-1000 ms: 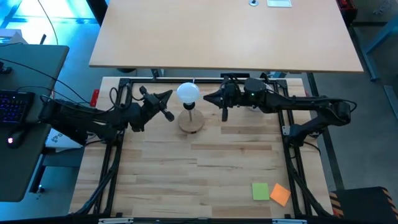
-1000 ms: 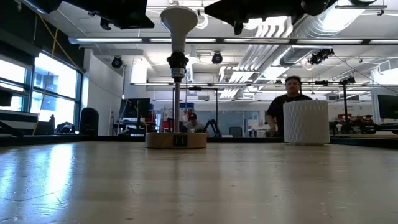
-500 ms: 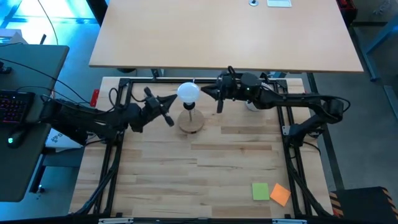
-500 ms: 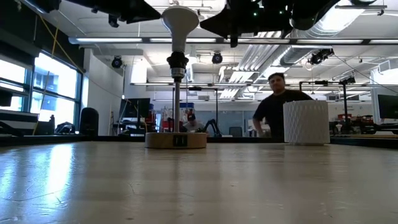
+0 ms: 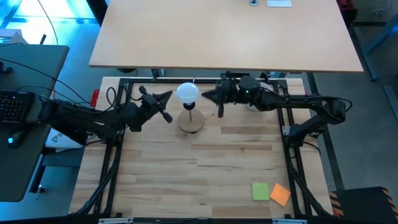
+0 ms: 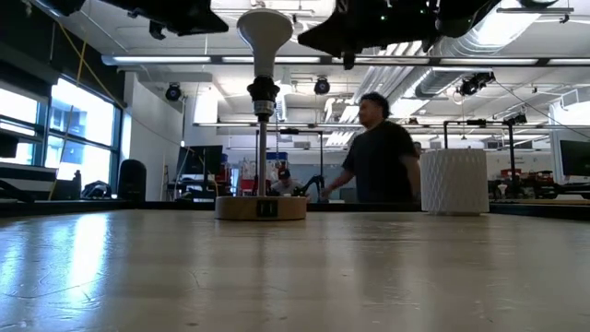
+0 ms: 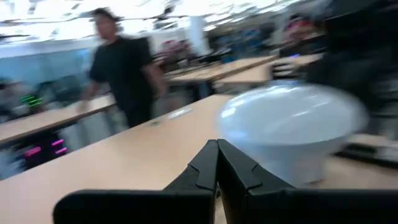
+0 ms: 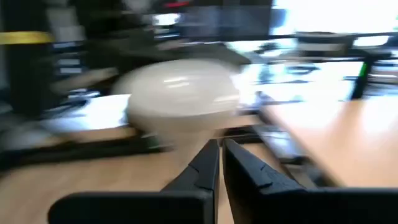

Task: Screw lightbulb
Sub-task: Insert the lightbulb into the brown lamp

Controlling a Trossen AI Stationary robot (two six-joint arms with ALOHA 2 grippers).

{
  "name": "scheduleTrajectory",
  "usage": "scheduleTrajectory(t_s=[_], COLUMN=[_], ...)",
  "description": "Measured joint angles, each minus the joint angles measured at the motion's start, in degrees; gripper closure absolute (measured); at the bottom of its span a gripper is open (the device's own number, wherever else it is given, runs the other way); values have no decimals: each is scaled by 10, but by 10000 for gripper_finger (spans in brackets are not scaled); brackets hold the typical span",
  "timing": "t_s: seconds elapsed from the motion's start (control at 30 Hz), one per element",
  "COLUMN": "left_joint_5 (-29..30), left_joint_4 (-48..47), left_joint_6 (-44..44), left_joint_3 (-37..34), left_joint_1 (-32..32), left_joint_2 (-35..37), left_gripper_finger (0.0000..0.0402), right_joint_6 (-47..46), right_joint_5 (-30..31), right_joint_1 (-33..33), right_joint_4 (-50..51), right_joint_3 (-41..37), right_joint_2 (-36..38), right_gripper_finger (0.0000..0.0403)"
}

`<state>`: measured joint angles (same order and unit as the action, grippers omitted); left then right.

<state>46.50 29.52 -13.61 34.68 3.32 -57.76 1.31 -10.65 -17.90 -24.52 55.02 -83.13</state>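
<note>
Bulb [image 5: 188,93] already sits upright in the socket on top of the stand [image 5: 191,122]. Left gripper [image 5: 166,97] and right gripper [image 5: 208,95] wait just beside it, one on each side, both with fingers pressed together and holding nothing. To turn the bulb well, I think one gripper must open, surround the globe gently, then rotate slowly.

You see two matte black jointed arms, thin black cables looped along them; each claw has tapered, pointed black fingers [image 7: 202,171].
</note>
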Motion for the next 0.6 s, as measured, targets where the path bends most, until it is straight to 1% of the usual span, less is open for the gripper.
scheduleTrajectory(t_s=[0.07,0.1,0.17,0.27,0.43,0.53,0.6], left_joint_5=[-39,-59,-79,-69,-33,-27,-22], left_joint_4=[1,7,8,7,16,17,15], left_joint_6=[-6,-11,-15,-11,16,29,29], left_joint_3=[0,0,0,0,0,0,0], left_joint_1=[8,10,10,-1,-33,-59,-69], left_joint_2=[2,-1,-7,-21,-38,-47,-49], left_gripper_finger=[401,401,401,401,401,401,401], right_joint_6=[-14,-21,-27,-28,-40,-37,-12], right_joint_5=[70,94,102,49,-54,-97,-111], right_joint_1=[-6,-10,-15,-17,1,21,32], right_joint_4=[-7,-14,-43,-65,-53,-49,-45], right_joint_3=[0,0,0,0,0,0,0], right_joint_2=[0,0,-4,-4,-3,-3,-1], right_gripper_finger=[387,387,387,387,387,387,387])
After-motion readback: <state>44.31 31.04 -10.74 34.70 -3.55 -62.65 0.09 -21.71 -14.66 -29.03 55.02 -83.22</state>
